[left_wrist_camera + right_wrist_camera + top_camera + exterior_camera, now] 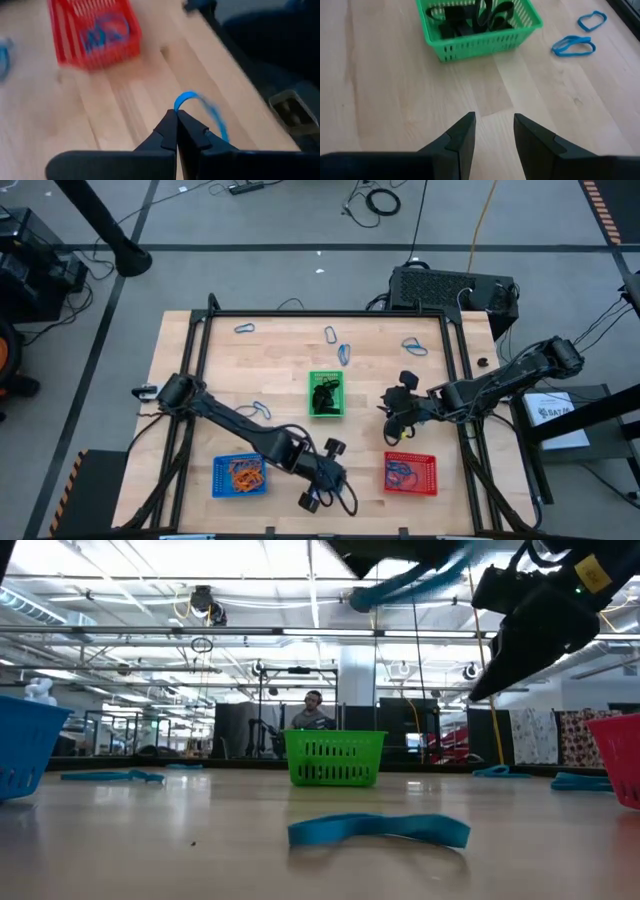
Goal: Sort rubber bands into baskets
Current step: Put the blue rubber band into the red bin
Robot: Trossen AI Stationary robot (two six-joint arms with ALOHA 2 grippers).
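My left gripper (338, 478) is near the table's front edge, between the blue basket (240, 475) of orange bands and the red basket (410, 473) of blue bands. It is shut on a blue rubber band (200, 102), which also shows blurred high in the low view (405, 582). My right gripper (494, 132) is open and empty to the right of the green basket (480, 30), which holds black bands. It also shows in the high view (388, 410). Loose blue bands (574, 46) lie flat on the table. My left gripper pinches the blue band at one end of its loop (178, 107), between the tips of its two shut fingers. The rest of the loop (217, 117) arcs out past the fingertips. The band is lifted clear of the table.
More blue bands lie near the far edge (245, 328), (330, 335), (415, 347), one lies left of the green basket (260, 410), and one lies near the front (380, 830). A black frame (200, 330) borders the table. A person (313, 712) sits far behind it.
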